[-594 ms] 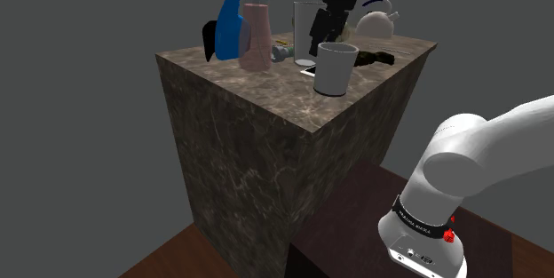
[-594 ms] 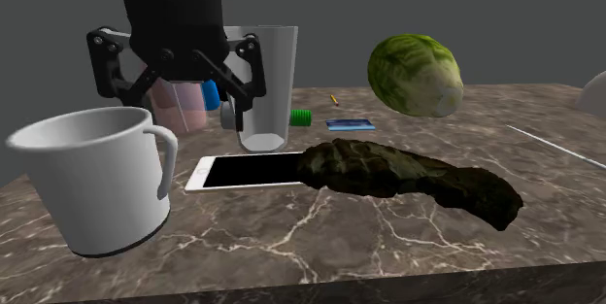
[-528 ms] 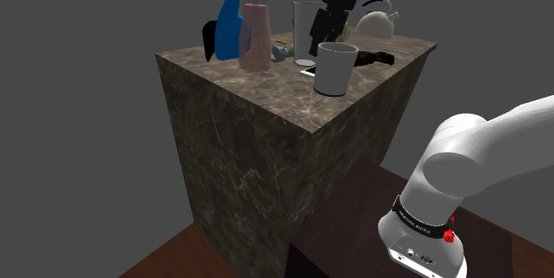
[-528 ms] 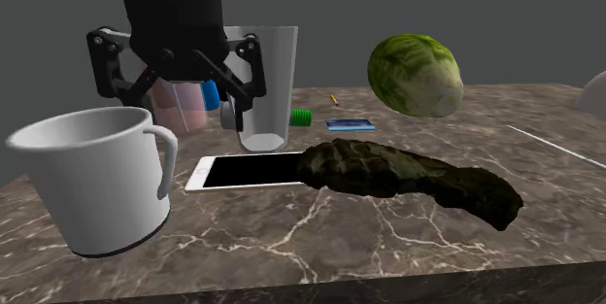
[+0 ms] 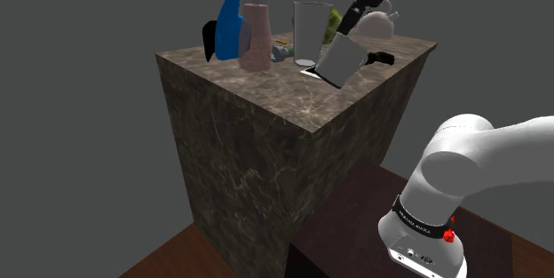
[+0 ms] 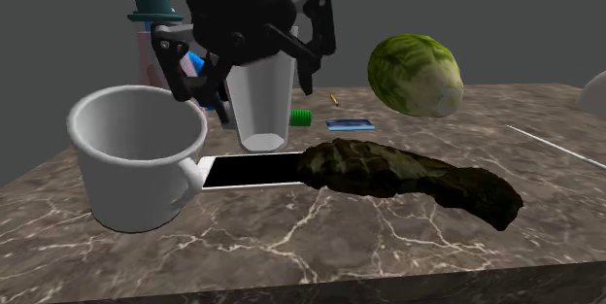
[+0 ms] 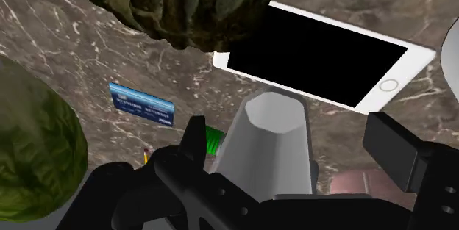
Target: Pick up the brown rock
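Here, the brown rock [image 6: 408, 181] is shown as a long, lumpy, dark olive-brown mass, laid flat on the marbled counter [image 6: 320, 244], one end at the white phone's [image 6: 248, 170] edge, jaws spread wide above the counter, nothing clasped, a grey tumbler [image 7: 268, 155] seen between them.

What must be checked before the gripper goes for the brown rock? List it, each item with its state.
1. Fingers apart: ok; the gripper is open.
2. Gripper lined up over the brown rock: not ok; the tall cup stands between its fingers, with the rock off to one side.
3. Rock's top uncovered: ok.
4. White mug upright: not ok; it is tilted.
5. Mug free of the arm: cannot tell.
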`<action>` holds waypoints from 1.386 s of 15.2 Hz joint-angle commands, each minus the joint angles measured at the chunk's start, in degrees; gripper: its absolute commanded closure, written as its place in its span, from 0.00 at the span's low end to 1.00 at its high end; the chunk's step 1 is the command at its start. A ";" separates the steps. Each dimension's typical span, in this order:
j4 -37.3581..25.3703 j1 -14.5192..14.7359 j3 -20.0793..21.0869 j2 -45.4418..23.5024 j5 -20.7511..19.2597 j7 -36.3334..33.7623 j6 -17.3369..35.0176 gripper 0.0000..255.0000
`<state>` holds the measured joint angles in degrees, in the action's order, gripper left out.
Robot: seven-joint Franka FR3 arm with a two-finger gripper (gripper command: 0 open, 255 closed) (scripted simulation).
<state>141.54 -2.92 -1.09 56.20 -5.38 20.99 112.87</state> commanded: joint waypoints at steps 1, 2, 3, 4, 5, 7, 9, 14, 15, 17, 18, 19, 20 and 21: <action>4.76 -0.91 -1.31 4.77 -3.67 4.76 -7.78 0.00; 6.18 -1.53 -2.15 6.66 -5.32 7.12 -6.78 0.00; 7.52 -2.21 -3.06 8.48 -6.95 9.56 -5.69 0.00; 8.78 -2.87 -4.09 10.22 -8.61 12.02 -4.53 0.00; 9.96 -3.50 -5.25 11.87 -10.32 14.47 -3.30 0.00; 12.02 -4.58 -7.99 14.87 -13.95 19.31 -0.64 0.00; 13.64 -5.40 -11.26 17.45 -17.83 24.05 2.23 0.00; 15.41 -6.62 -18.89 21.04 -25.61 33.65 8.78 0.00; 16.27 -6.87 -19.18 21.39 -25.90 33.61 9.28 0.00; 17.98 -7.38 -19.78 22.08 -26.52 33.53 10.28 0.00; 18.83 -7.65 -20.09 22.41 -26.84 33.49 10.79 0.00; 19.67 -7.92 -20.42 22.73 -27.17 33.46 11.30 0.00; 20.51 -8.21 -20.75 23.04 -27.51 33.43 11.81 0.00; 21.82 -8.67 -21.29 23.51 -28.06 33.40 12.64 0.00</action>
<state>162.40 -11.28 -21.85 79.64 -32.91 54.44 124.60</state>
